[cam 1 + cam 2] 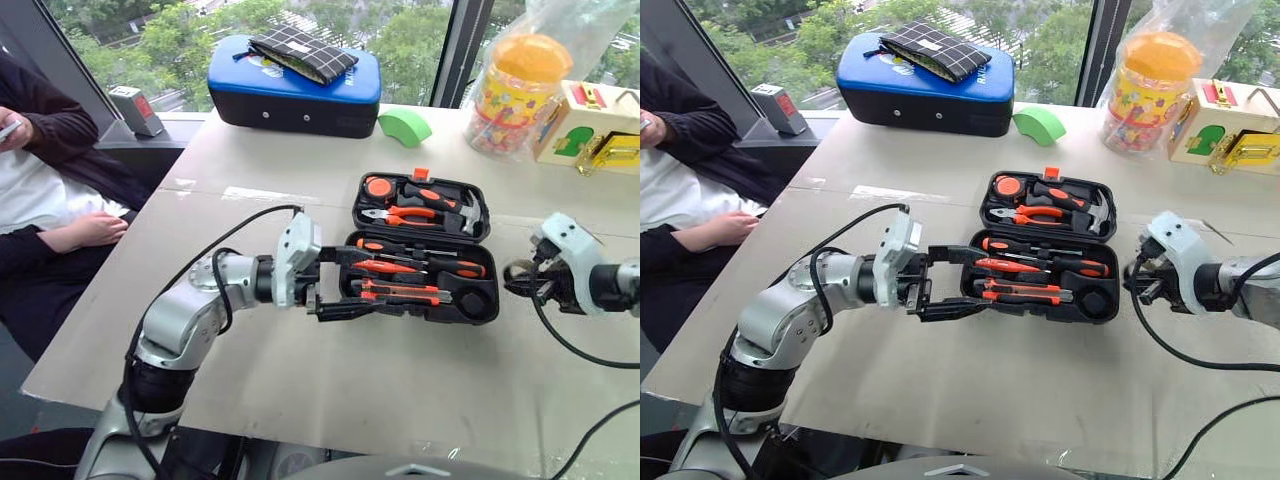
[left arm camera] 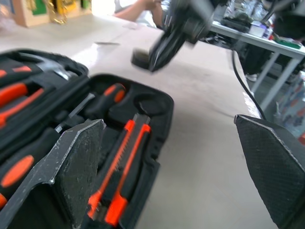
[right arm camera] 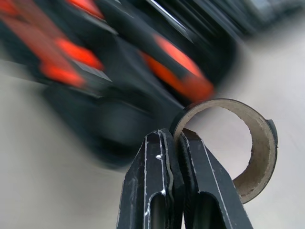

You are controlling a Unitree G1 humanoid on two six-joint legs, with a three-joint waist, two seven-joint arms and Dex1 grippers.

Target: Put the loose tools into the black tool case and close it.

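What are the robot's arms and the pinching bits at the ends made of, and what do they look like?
The left arm is rounded silver metal with black joints and a looping black cable. Each wrist has a white housing. The left tool and right tool each carry two flat black fingers with a dimpled, scuffed surface.

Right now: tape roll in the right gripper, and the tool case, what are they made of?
Tape roll: dark tape on what looks like a cardboard core; the inner face is matte tan and fibrous. The right gripper pinches its wall. Black tool case: probably moulded plastic, dull black, with shaped recesses and rounded edges.
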